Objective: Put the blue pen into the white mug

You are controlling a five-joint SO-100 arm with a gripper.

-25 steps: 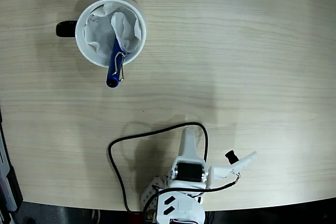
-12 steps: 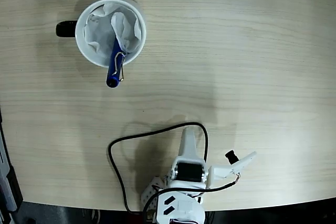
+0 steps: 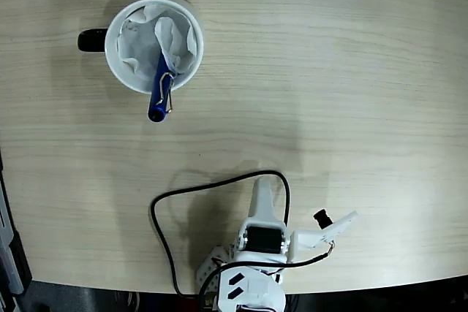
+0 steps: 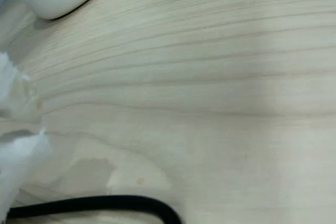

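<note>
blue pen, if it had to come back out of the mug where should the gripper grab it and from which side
Probably the capped end of the blue pen, which sticks out over the lower rim of the white mug in the fixed view. Come from above on that lower side, fingers across the barrel below the wire clip; the other end is buried in crumpled paper.

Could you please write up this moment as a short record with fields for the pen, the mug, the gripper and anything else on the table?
pen: the blue pen leans in the white mug, lower end inside, capped end with the wire clip sticking out over the rim toward the bottom of the fixed view
mug: upright, black handle pointing left in the fixed view, crumpled white paper inside
gripper: the gripper is folded back near the arm base at the table's near edge, far from the mug, holding nothing; open or shut cannot be told
other: black cable looping beside the arm
</note>
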